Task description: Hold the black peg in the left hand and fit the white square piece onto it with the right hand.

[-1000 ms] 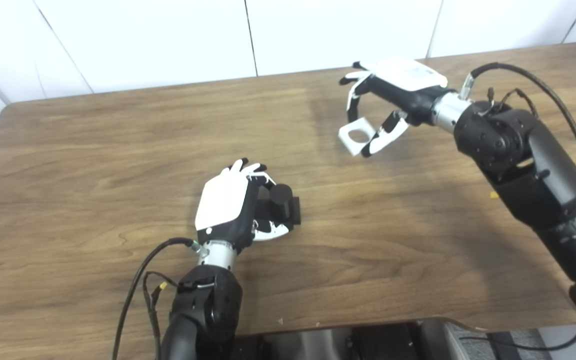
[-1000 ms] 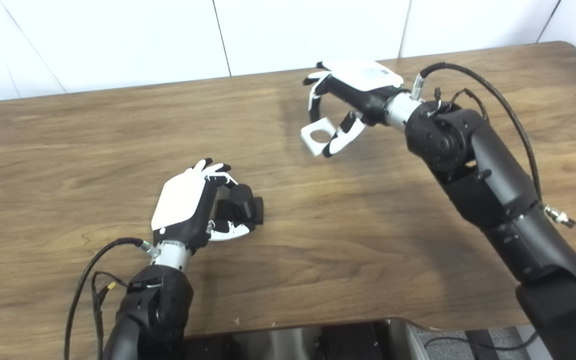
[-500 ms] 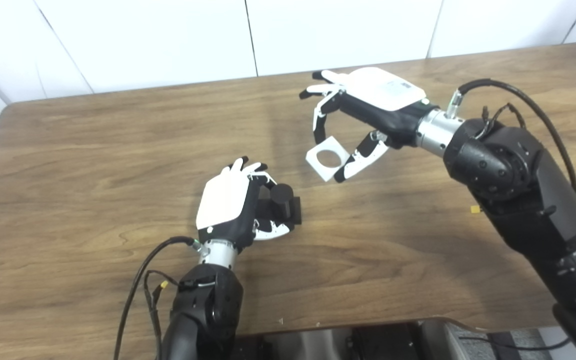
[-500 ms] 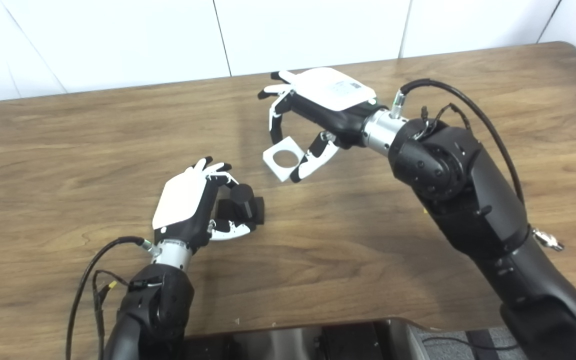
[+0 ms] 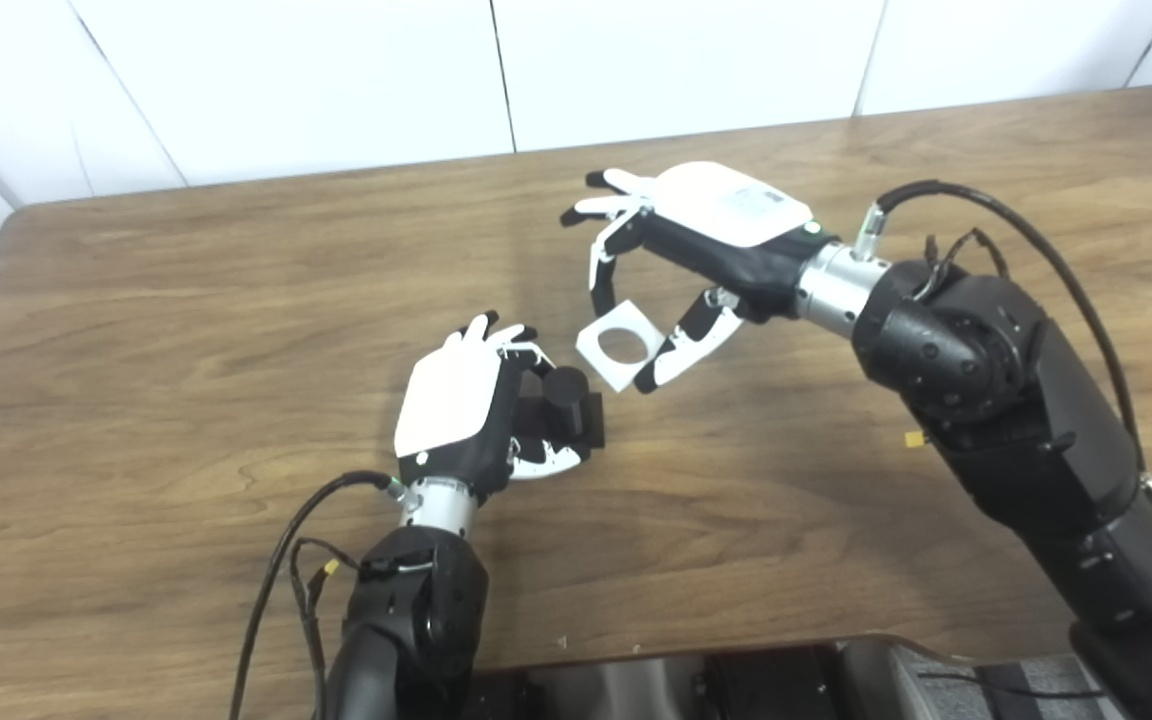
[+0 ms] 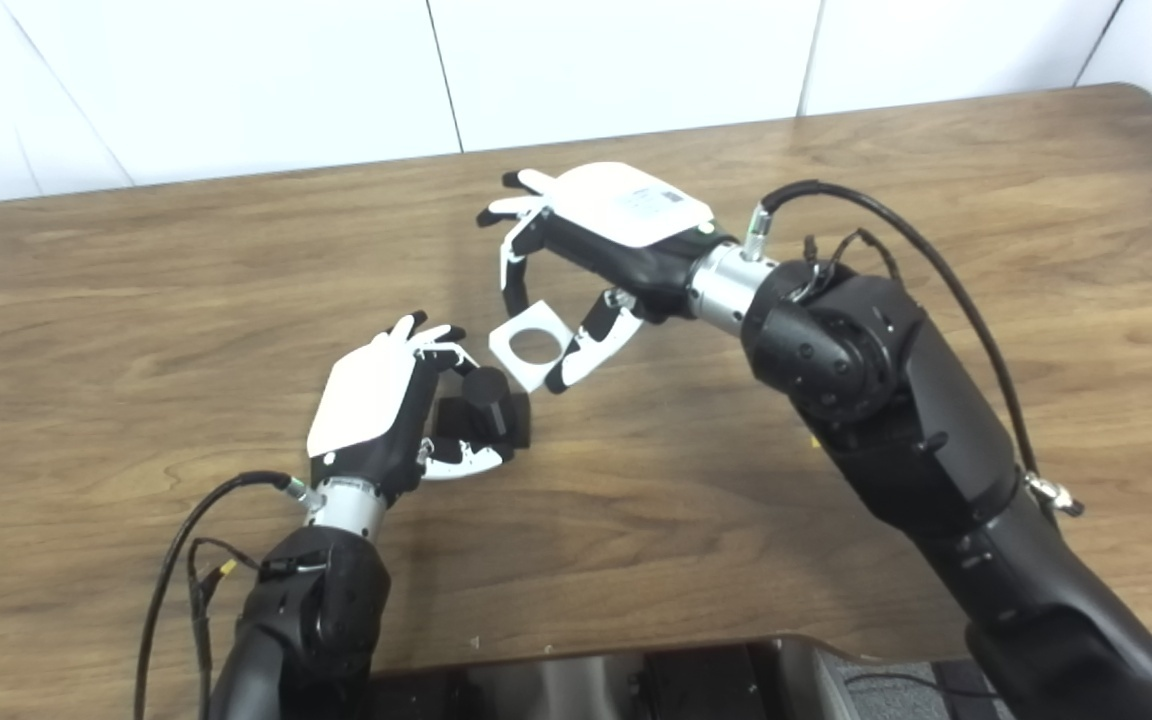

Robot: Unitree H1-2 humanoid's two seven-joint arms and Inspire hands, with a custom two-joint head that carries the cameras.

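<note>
My left hand (image 5: 456,410) rests on the wooden table (image 5: 136,330), shut on the black peg (image 5: 566,405), a square block with a round post standing up. A little above and to the right of the post, my right hand (image 5: 696,240) is shut on the white square piece (image 5: 621,345), pinched by two opposite sides between thumb and a finger. The piece has a round hole and hangs tilted, its near-left corner almost over the post. The peg's left side is hidden by my left palm.
White wall panels (image 5: 496,70) rise behind the table's far edge. A small yellow speck (image 5: 913,438) lies on the wood beside my right forearm. A dark base (image 5: 736,680) sits below the table's near edge.
My right hand has carried the white square piece left and toward me, from a little right of the table's middle to just beside the peg. The left hand and peg stayed put.
</note>
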